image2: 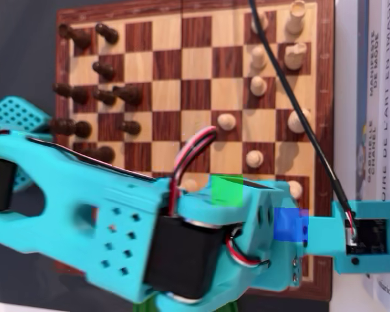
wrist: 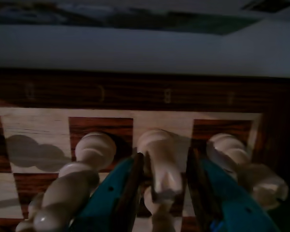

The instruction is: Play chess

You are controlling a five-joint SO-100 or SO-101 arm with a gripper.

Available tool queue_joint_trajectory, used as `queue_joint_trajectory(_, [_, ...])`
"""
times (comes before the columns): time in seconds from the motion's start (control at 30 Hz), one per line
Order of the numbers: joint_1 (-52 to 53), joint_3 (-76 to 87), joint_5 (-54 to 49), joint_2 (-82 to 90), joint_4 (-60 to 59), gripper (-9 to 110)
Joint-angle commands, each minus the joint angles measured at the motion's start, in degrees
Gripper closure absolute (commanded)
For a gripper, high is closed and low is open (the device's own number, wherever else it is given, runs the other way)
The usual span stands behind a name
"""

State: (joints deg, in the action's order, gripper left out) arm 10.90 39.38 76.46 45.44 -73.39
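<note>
Overhead view: teal arm (image2: 104, 221), the largest item, reaching from the left edge across the lower half of the frame, with a black motor block, a green square and a blue square on its housing, and a black cable running up to the top edge.

Chessboard (image2: 182, 58), dark and pale wooden squares within a dark brown border, lying on the tabletop; its lower part is covered by the arm. Books (image2: 377, 97) stand along its right edge.

Dark pieces (image2: 107, 96), grouped in the left columns of the board in the overhead view, several out of line.

Pale pieces (image2: 259, 84), on the right columns in the overhead view, with single pawns further in at (image2: 227, 121) and (image2: 254, 158).

Wrist view: pincer (wrist: 165, 181), teal fingers with dark inner pads, set on either side of a pale chess piece (wrist: 159, 159) that stands on the row nearest the board's lettered border. The left pad appears to touch the piece; a gap shows on the right, so I cannot tell whether it is gripped. Picture dim and soft.

Neighbouring pale pieces in the wrist view: one at left (wrist: 94, 150), one at right (wrist: 227, 151), both outside the fingers.
</note>
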Motion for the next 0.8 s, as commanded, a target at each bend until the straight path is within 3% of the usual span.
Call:
queue_joint_trajectory(0.0, [0.8,-2.5,-0.4,0.9,0.5,87])
queue_joint_trajectory(0.77, [1.0,-2.5,-0.4,0.9,0.9,88])
